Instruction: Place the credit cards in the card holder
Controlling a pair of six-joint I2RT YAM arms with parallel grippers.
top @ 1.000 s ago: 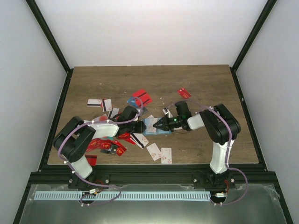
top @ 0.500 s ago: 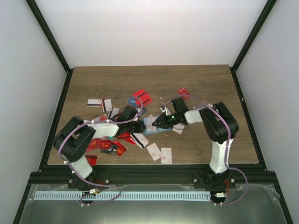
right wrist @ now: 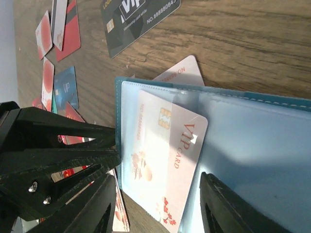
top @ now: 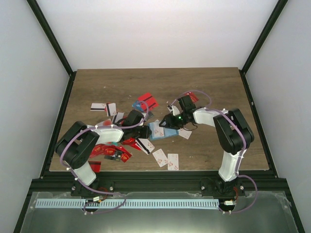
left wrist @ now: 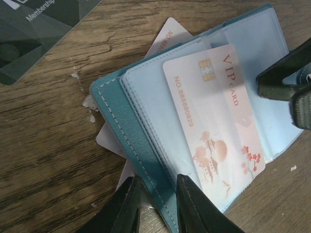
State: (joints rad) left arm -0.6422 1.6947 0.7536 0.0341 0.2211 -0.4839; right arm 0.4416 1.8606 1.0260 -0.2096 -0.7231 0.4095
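The teal card holder (top: 156, 130) lies open on the table, its light-blue inside (right wrist: 252, 136) facing up. A white VIP credit card (left wrist: 214, 121) rests on that inside, and it seems to sit part-way under a clear pocket. My left gripper (left wrist: 156, 204) is part open at the teal cover edge (left wrist: 121, 121). My right gripper (right wrist: 160, 204) hangs open just above the white card (right wrist: 165, 150), touching nothing. Seen from above, the left gripper (top: 145, 132) and the right gripper (top: 167, 122) face each other across the holder.
Several loose cards lie around. Red ones sit behind the holder (top: 148, 101) and at the far right (top: 191, 96). White ones lie in front (top: 164, 158), and a red pile sits left (top: 109, 151). A dark card (right wrist: 138, 14) lies close by.
My right gripper has opened, let go of the white card on the holder, and its wrist has swung toward the far side. The left gripper has kept its place.
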